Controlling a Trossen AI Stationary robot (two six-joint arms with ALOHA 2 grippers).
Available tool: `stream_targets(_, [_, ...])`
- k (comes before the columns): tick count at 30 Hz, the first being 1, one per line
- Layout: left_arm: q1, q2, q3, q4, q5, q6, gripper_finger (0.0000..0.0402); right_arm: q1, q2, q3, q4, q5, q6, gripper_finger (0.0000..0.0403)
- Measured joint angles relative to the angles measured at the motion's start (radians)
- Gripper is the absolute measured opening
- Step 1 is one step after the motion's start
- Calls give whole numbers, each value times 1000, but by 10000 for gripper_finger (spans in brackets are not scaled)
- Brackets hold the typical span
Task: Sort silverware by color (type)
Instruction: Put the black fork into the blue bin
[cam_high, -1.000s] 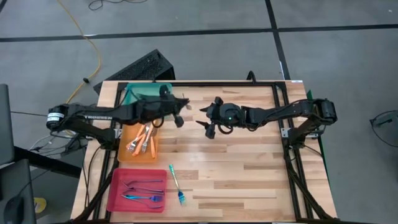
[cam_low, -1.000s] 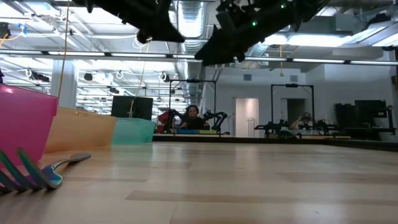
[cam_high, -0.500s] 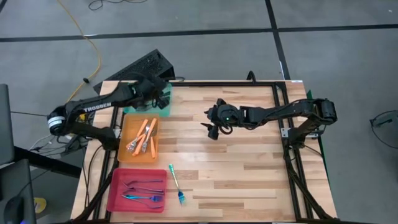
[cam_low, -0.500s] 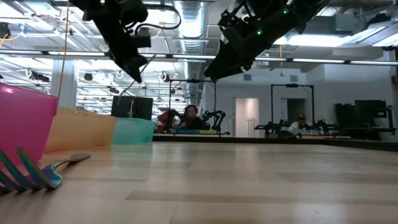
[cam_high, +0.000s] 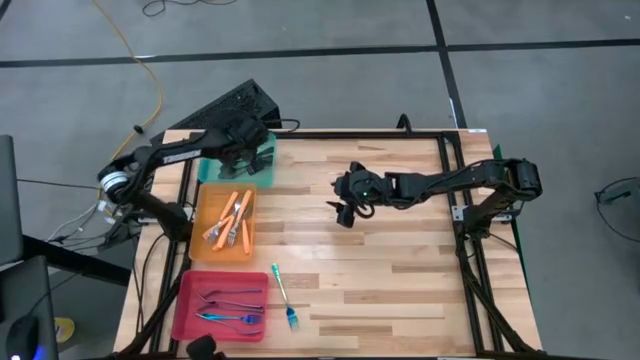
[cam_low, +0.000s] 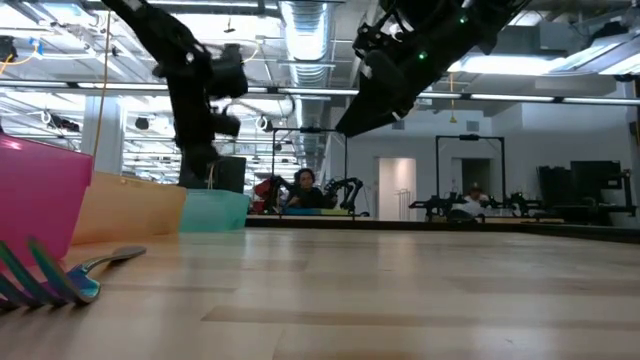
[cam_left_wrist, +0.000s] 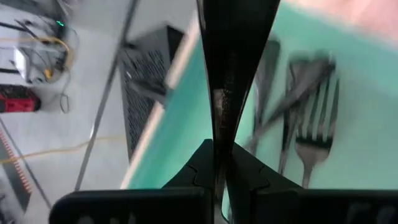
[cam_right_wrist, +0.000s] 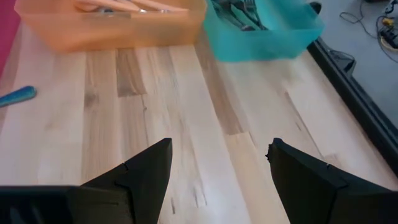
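Wooden plank surface (cam_high: 400, 270) bordered by a dark metal frame, seen from above. Three shallow plastic trays rest on it in a column along the left edge: a teal tray (cam_high: 215, 165) at the far corner, an orange tray (cam_high: 205, 245) just beside it, and a pink tray (cam_high: 190, 318) nearest the front. One blue-handled fork (cam_high: 284, 299) lies directly on the planks, just right of the pink tray, tines toward the front edge. The low view shows the fork's tines (cam_low: 45, 282) touching the wood beside the pink tray wall.

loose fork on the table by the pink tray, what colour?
Fork: blue-teal, clear in the high view.
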Motion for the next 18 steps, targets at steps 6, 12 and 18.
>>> stream_targets(6, [18,130,0,-92,-12,46,0,0,0,-27,-1,-1,14,286])
stream_targets(12, [23,168,3,-134,16,114,0,0,0,-68,25,-2,31,286])
stream_targets(18, [26,172,1,-134,105,193,2,-3,0,-93,47,-2,51,286])
